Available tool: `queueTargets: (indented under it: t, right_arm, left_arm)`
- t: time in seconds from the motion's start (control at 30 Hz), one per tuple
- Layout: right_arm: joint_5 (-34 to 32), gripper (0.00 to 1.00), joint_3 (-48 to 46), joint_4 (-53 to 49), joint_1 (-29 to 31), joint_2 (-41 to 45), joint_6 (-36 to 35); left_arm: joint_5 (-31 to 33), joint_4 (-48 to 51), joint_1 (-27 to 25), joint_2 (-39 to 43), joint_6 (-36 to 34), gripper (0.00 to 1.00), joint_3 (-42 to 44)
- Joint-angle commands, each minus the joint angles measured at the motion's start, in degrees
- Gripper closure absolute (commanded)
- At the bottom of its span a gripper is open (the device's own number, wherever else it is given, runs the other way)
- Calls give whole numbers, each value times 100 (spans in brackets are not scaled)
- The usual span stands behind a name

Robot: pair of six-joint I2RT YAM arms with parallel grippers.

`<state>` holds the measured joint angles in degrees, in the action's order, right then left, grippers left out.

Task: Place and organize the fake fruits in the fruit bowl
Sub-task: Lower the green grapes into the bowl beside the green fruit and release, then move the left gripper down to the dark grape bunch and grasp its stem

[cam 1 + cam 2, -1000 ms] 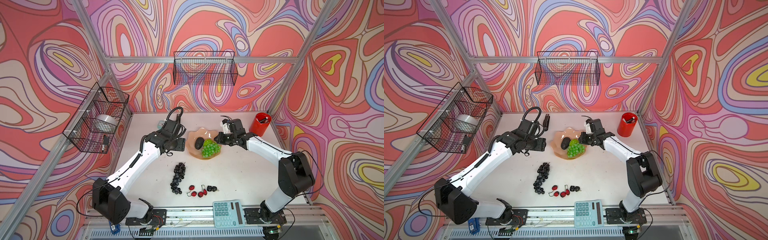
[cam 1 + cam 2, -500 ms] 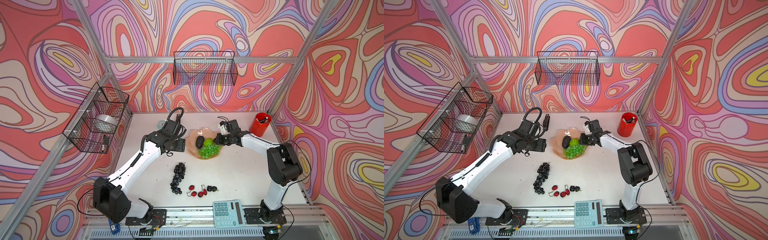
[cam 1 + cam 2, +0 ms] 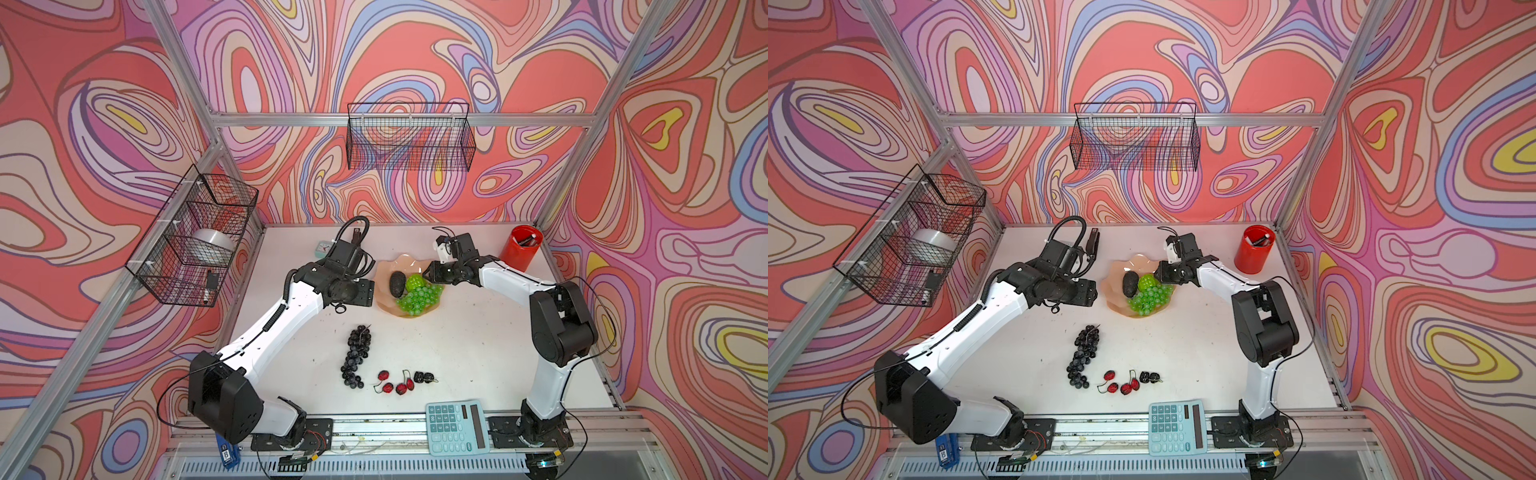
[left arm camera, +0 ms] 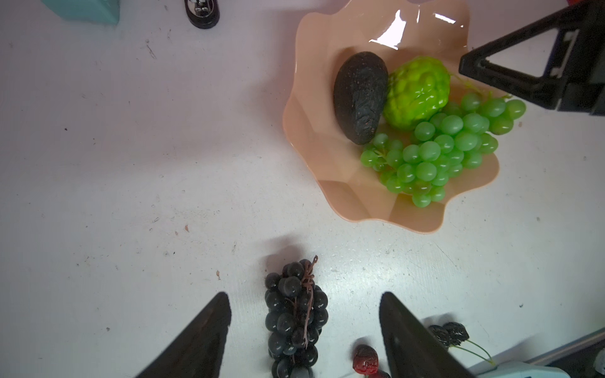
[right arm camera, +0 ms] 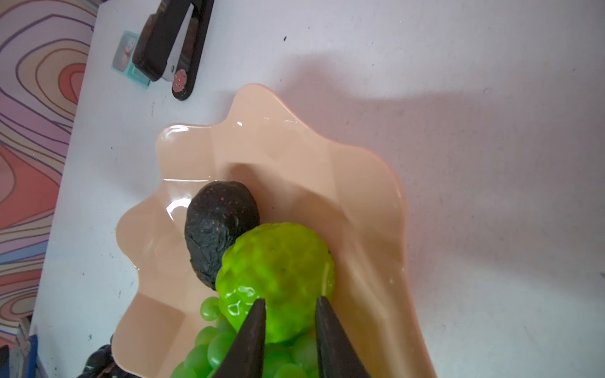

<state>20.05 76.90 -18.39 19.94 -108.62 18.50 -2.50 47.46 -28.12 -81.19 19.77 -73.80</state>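
Right wrist view cuts off the green grape bunch (image 5: pixel 204 355).

The left arm (image 3: pixel 270 324) stretches from its base at the front toward the middle. Its wrist is bent so that the left gripper (image 4: pixel 304 294) hangs pointing downward, jaws spread wide and holding nothing. The right arm (image 3: pixel 513 286) stands up to a high elbow, then runs back and inward. The right gripper (image 5: pixel 290 300) tilts down at the end of it, jaws a little apart. Whether their tips touch anything is hard to tell.
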Motion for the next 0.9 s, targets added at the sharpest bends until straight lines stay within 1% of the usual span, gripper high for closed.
queueTargets:
  t: [0.0, 0.07, 0.13, 0.2, 0.3, 0.43, 0.57, 0.67, 0.7, 0.73, 0.77, 0.87]
  right_arm:
    - [-192, 56, 297, -234, -3, 26, -309]
    - [-458, 49, 407, -402, -1, 170, -518]
    - [-611, 48, 449, -469, -5, 322, -602]
    - [-656, 48, 515, -541, 0, 462, -633]
    - [-523, 48, 547, -596, 17, 648, -562]
    - [-546, 48, 244, -425, 141, 1085, -447]
    - [-559, 48, -43, -343, 235, 1365, -344]
    - [-581, 48, -252, -220, 285, 1433, -283]
    - [-589, 48, -324, -168, 298, 1431, -241]
    - [-577, 48, -377, -127, 304, 1413, -204]
    - [-575, 48, -414, -97, 308, 1405, -174]
    - [-570, 48, -518, -10, 345, 1371, -97]
  left_arm:
    - [-420, 316, 26, -37, 104, 26, -1]
    - [-608, 360, 22, 9, 161, 27, 103]
    - [-810, 346, 32, 82, 230, 27, 228]
    - [-937, 358, 23, 120, 297, 28, 344]
    - [-928, 429, 29, 112, 291, 31, 512]
    - [-1044, 392, 33, 112, 260, 35, 819]
    - [-1067, 203, 21, 20, 169, 35, 1087]
    - [-935, 159, 32, -301, 65, 35, 1091]
    - [-904, 143, 26, -406, 34, 40, 1079]
    - [-925, 134, 31, -499, -2, 48, 1055]
    - [-965, 132, 25, -561, -17, 52, 1024]
    - [-1073, 118, 23, -635, -8, 53, 998]
